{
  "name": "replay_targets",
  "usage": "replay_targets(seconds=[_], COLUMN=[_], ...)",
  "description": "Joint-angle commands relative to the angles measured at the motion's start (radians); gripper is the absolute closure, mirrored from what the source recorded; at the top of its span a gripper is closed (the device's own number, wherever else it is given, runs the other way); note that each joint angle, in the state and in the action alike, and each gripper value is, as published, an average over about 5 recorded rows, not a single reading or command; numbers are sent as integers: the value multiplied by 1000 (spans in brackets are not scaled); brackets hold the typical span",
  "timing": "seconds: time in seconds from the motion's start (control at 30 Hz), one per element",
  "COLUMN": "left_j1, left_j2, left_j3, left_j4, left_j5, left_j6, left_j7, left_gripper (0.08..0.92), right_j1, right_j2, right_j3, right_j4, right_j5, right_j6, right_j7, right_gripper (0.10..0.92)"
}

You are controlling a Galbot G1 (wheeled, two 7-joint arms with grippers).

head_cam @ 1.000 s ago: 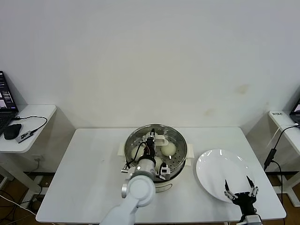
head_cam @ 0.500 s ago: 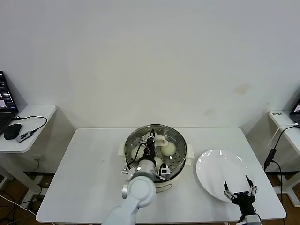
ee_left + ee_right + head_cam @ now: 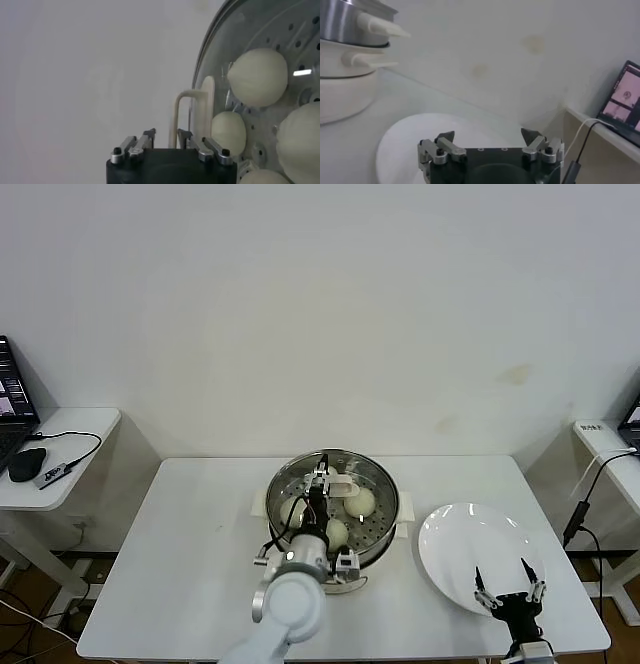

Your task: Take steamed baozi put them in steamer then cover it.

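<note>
The steamer [image 3: 383, 529] stands at the table's middle, and its steel wall shows in the right wrist view [image 3: 340, 22]. The glass cover [image 3: 375, 484] lies on it, cream handle [image 3: 341, 482] up. Under the glass are the baozi: three show in the head view [image 3: 361, 501] [image 3: 337, 531] [image 3: 293, 510] and several in the left wrist view [image 3: 257, 76]. My left gripper [image 3: 320, 486] [image 3: 165, 133] is over the cover, fingers a little apart. The handle's [image 3: 192, 107] near leg stands just at the fingertips, not pinched. My right gripper [image 3: 510, 586] [image 3: 487, 135] hangs wide open over the plate's near edge.
A flat white plate [image 3: 470, 549] [image 3: 405, 145] lies right of the steamer, with nothing on it. A side table with a mouse [image 3: 25, 465] and laptop stands at the left. Another side table with a cable [image 3: 590, 484] and laptop [image 3: 625, 95] stands at the right.
My left gripper has opened partway at the cover's handle. The cover stays on the steamer. The right arm has barely moved.
</note>
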Motion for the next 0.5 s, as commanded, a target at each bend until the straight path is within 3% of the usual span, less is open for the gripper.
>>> replay_targets(seconds=[0.03, 0.17, 0.3, 0.4, 0.5], left_j1=[158, 249, 384, 483, 543], left_j2=[84, 135, 180, 210, 212], left_j3=[1, -26, -114, -243, -438], left_j4=[-210, -324, -434, -484, -463], left_j5=[-67, -141, -318, -659, -1136], left_j6=[-10, -33, -90, -157, -317], left_j7=[-41, -96, -204, -336, -499], left_gripper=[369, 258, 186, 178, 177], right_j1=[2, 0, -5, -12, -22], right_j2=[1, 2, 1, -6, -24], right_j3=[-2, -8, -13, -18, -34], right_j4=[-8, -6, -5, 0, 10], right_j5=[2, 2, 2, 15, 49], right_j6=[1, 2, 5, 8, 5], right_j7=[2, 2, 3, 4, 2], right_gripper=[203, 203, 203, 203, 203])
